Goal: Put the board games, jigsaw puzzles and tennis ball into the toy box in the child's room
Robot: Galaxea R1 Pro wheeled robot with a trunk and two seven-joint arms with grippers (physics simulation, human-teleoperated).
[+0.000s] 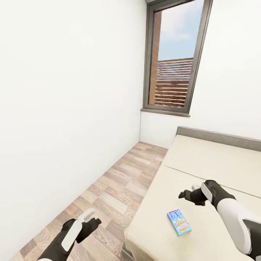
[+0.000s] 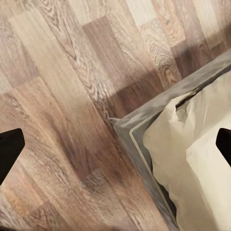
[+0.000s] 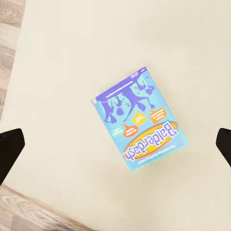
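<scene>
Left gripper [image 1: 90, 217]: black fingers and a white-and-black wrist are seen low at the head view's left, held above the brown wood-plank floor [image 1: 108, 192] beside the bed; the jaws are spread apart with nothing between them, and in the left wrist view the two dark fingertips [image 2: 9, 149] sit at opposite edges of the picture.

Right gripper [image 1: 188, 194]: it is held over the bed, beyond the box and apart from it; its fingers are parted and nothing is gripped, the fingertips [image 3: 9, 151] standing wide on either side of the box in the right wrist view.

Board game: a flat rectangular blue-and-turquoise cardboard box printed "Balderdash" [image 1: 179, 222] is laid face up on the mattress near the bed's near edge. Its long axis is seen running away from the robot and slightly leftward in the head view.

Bed: a cream mattress [image 1: 203, 170] is set on a grey frame [image 2: 139, 144], whose corner is seen in the left wrist view above the floor planks.

Room: a plain white wall [image 1: 65, 101] and a tall grey-framed window [image 1: 174, 61] are seen beyond the bed.
</scene>
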